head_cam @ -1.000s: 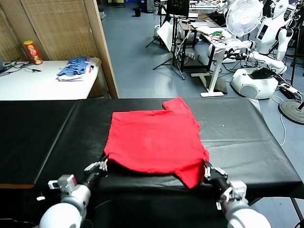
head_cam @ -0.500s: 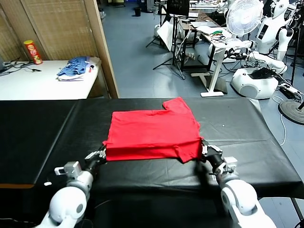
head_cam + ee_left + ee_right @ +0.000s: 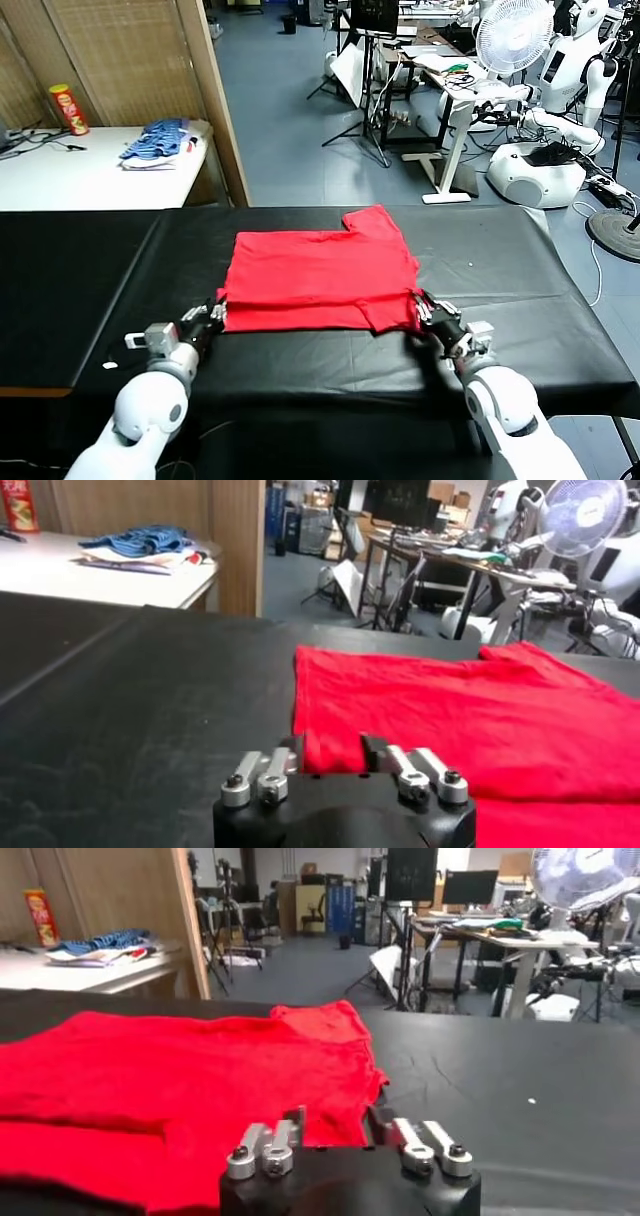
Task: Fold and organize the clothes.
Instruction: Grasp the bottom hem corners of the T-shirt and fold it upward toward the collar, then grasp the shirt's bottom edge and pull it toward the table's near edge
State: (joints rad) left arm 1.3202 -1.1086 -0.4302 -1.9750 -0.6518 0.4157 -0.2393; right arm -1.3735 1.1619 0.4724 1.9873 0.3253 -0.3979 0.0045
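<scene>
**Shirt folded once, both grippers at its near corners**

The red shirt (image 3: pixel 320 278) lies flat on the black table (image 3: pixel 500 270), about midway across and towards the far side. Its near part is doubled over onto itself, so a second layer sits on top along the near edge, and one sleeve sticks out at the far right corner. No print shows on the upward face.

The left gripper (image 3: pixel 205 322) is raised above the table at the shirt's near left corner. In the left wrist view the gripper (image 3: pixel 332 755) has its jaws apart, with the folded red edge lying between them (the cloth looks loose there, not pinched).

The right gripper (image 3: pixel 436 315) is at the near right corner, also raised above the table. The right wrist view shows this gripper (image 3: pixel 335 1128) with jaws spread too, the red hem just between and beyond them, and the shirt (image 3: pixel 180 1073) stretching away to the far sleeve.

Far left, beyond the black table, a white table (image 3: pixel 80 175) carries a blue-and-white pile (image 3: pixel 158 143) and a red-and-yellow can (image 3: pixel 68 109). Far right stand a fan (image 3: pixel 513 35) and white robots (image 3: pixel 560 110).
</scene>
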